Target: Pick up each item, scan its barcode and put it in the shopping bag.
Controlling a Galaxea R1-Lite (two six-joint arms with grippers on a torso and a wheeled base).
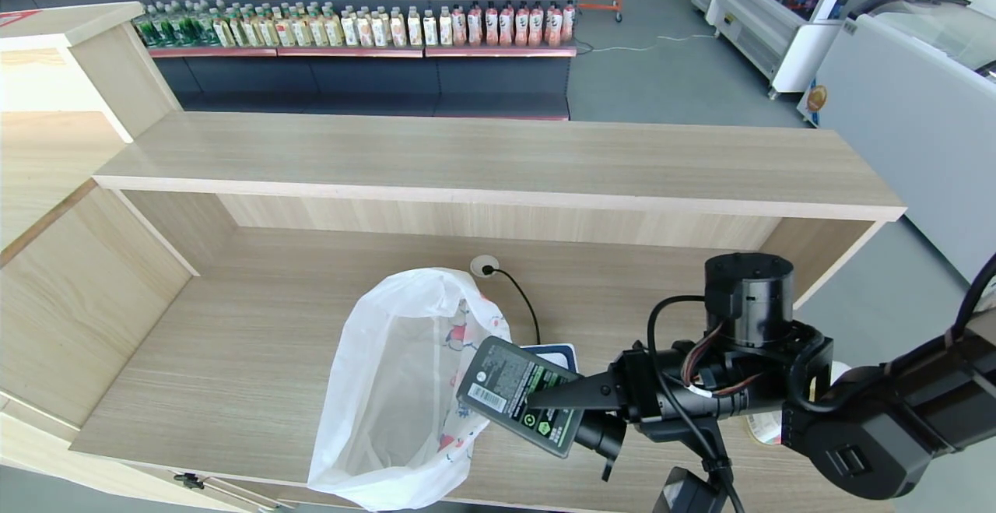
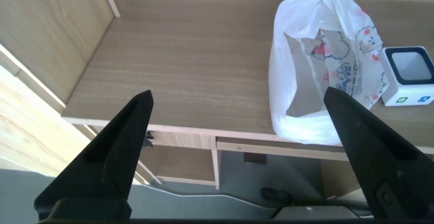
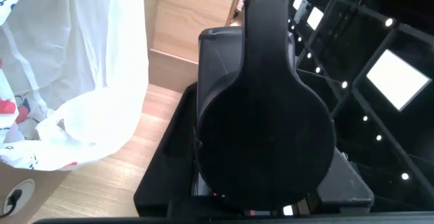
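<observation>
At lower centre, the right tool [image 1: 554, 406] was clamped on a dark packet [image 1: 498, 388], held over the scanner [image 1: 559, 353] beside the bag [image 1: 393, 396], evidently for scanning before bagging; the left tool [image 2: 237, 95] stood wide open, empty, above the counter [image 2: 183, 68].

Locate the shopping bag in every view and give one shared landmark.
Head view: shopping bag stands open on the counter, beside the packet in the right end effector.
Left wrist view: bag on the counter, next to the white scanner.
Right wrist view: bag resting on the counter.
Shared landmark: the wood counter.
</observation>
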